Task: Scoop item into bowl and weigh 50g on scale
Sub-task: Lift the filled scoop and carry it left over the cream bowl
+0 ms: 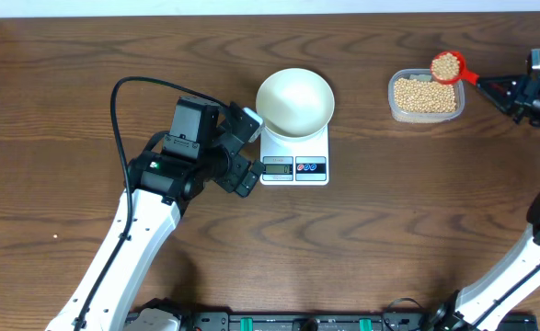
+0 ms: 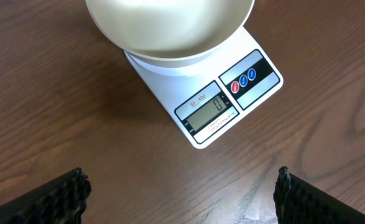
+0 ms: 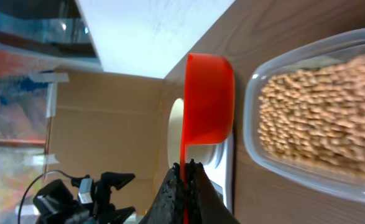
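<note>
The right gripper (image 1: 487, 85) is pressed together on the thin handle of a red scoop (image 1: 449, 66), as the right wrist view shows close up (image 3: 185, 186). The scoop's long axis runs from its cup on the left to the handle on the right and slightly toward the robot. Its mouth faces up and is heaped with beans (image 1: 425, 95). The cup hangs over the far right corner of the clear tub (image 1: 394, 108), which holds the rest of the beans on the wooden table (image 1: 389, 230).

Well apart to the left, the white bowl (image 1: 294, 101) sits on the scale (image 1: 294, 167), whose display end points toward the robot and reads zero (image 2: 210, 106). The left gripper (image 1: 249, 150) hovers just beside the scale's left edge, its fingers (image 2: 64, 196) spread wide and holding nothing.
</note>
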### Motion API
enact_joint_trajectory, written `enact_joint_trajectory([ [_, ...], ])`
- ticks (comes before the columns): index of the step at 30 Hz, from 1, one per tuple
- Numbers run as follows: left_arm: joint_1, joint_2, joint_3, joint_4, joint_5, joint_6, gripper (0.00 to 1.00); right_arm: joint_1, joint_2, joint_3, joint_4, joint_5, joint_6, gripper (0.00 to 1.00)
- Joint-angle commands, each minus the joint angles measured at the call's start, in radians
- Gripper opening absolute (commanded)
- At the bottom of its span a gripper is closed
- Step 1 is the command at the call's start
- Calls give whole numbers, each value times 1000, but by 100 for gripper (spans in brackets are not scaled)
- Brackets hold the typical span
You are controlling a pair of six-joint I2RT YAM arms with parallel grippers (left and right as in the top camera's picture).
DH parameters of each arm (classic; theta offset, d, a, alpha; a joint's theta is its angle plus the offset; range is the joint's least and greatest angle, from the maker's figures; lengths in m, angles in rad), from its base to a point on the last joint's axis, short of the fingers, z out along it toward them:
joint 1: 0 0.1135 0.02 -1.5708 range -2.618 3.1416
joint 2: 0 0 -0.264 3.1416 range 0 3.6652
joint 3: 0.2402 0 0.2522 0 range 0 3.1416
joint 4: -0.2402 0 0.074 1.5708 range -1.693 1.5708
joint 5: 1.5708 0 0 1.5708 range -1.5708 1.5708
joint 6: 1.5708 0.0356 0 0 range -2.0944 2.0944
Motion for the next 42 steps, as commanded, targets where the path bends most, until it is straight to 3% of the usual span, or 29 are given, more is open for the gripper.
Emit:
enact_joint_trajectory([
  [1, 1, 8, 5, -3, 15, 17, 97, 51, 6, -8, 0, -70, -23, 1],
  [23, 1, 8, 5, -3, 15, 17, 96, 347, 6, -8, 85, -91, -19, 1],
  [30, 1, 8, 5, -3, 15, 17, 96, 420, 6, -8, 182, -39, 75, 1],
  [42, 1, 8, 5, -3, 15, 17, 96, 545, 6, -8, 190, 54, 78, 1],
])
